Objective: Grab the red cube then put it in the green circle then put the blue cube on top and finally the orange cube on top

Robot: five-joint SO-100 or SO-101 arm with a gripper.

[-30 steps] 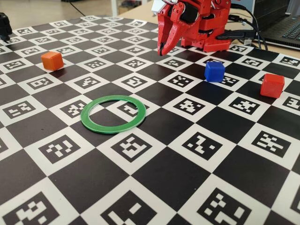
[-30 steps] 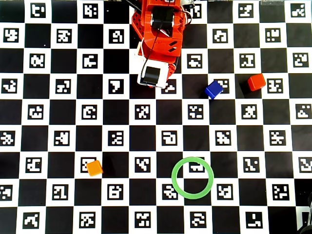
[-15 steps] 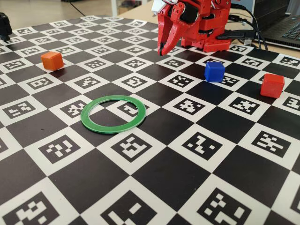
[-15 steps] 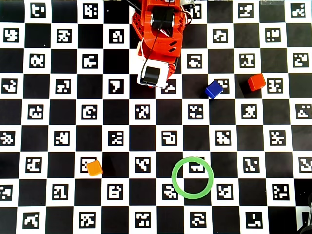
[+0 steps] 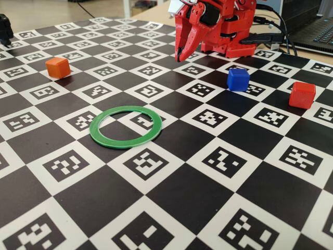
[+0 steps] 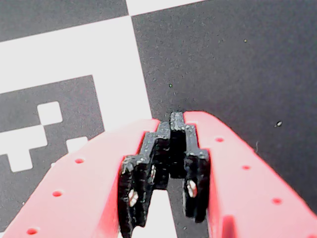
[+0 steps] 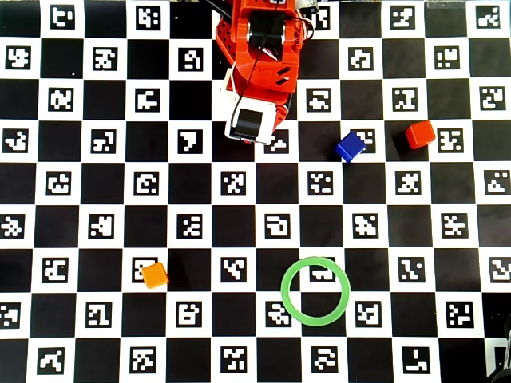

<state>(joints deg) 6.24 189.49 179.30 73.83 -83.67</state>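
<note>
Across the fixed view, the pincer hangs clenched and empty near the arm's base, the blue cube and red cube well to its right, the orange cube far left, the green circle empty in front. Close up, the wrist view shows black fingertips pressed together above the checkered tabletop. From overhead, the red cube lies right of the blue cube, well apart from the green circle and orange cube.

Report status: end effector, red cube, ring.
End effector shut, empty, parked near arm base. Red cube untouched, on the board beside blue cube. Green ring empty. Path clear.
</note>
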